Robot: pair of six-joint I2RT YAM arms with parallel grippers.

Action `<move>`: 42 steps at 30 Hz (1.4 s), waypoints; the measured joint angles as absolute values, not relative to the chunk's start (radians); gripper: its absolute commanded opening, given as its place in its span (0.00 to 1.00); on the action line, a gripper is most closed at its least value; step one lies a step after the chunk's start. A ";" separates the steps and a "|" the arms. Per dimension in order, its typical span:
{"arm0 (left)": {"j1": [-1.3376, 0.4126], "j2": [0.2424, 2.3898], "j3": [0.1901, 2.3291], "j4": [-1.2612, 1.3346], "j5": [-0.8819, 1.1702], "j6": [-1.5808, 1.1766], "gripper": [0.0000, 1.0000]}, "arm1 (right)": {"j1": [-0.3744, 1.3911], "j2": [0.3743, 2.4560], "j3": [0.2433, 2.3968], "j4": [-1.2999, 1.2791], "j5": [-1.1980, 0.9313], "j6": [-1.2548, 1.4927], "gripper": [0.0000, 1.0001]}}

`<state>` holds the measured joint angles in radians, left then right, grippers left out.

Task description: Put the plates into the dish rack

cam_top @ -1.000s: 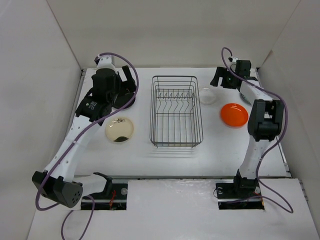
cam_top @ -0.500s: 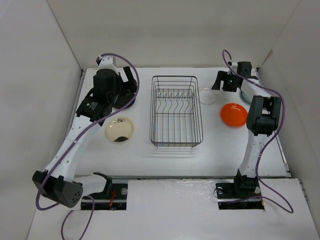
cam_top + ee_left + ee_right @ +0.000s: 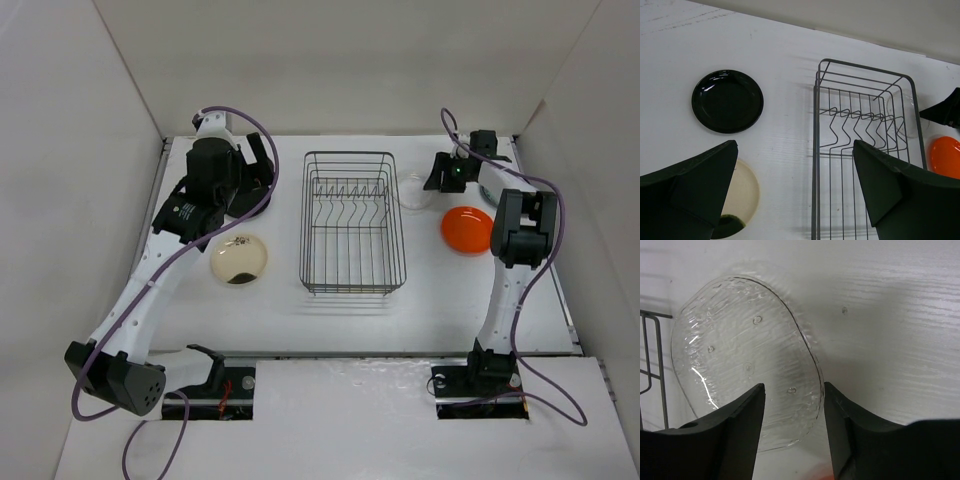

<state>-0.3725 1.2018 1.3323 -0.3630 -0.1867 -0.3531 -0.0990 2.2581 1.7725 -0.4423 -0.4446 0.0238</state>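
The dish rack (image 3: 352, 222) stands mid-table with no plates in it; it also shows in the left wrist view (image 3: 865, 150). The clear glass plate (image 3: 415, 190) lies flat just right of it. My right gripper (image 3: 442, 172) is open and low over it, and its fingers straddle the plate's right edge (image 3: 740, 355). The orange plate (image 3: 467, 229) lies nearer. A sliver of the teal-grey plate (image 3: 485, 188) shows behind the right arm. My left gripper (image 3: 255, 165) is open and empty above the black plate (image 3: 727, 101). The cream plate (image 3: 238, 258) lies nearer.
White walls close the table in at the back and on both sides. The rack's wire corner (image 3: 652, 355) stands just left of the clear plate. The right arm's links and purple cable (image 3: 520, 230) rise to the right of the orange plate.
My right gripper has moved down and a little nearer, over the clear plate. The left arm and all the plates have stayed put.
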 measured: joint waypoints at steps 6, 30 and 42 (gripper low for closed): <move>-0.373 1.202 1.333 -0.363 -0.187 -0.353 1.00 | -0.097 2.278 1.786 -0.450 -0.414 0.047 0.27; -0.371 1.203 1.333 -0.363 -0.211 -0.356 1.00 | -0.003 1.856 1.840 -0.558 0.216 0.263 0.00; -0.318 1.256 1.344 -0.390 -0.264 -0.393 1.00 | 0.392 1.710 1.894 -0.724 0.723 0.271 0.00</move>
<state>-0.3176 1.2560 1.3437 -0.3904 -0.2642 -0.3927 0.3923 1.7103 1.8942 -0.7242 0.7231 0.2707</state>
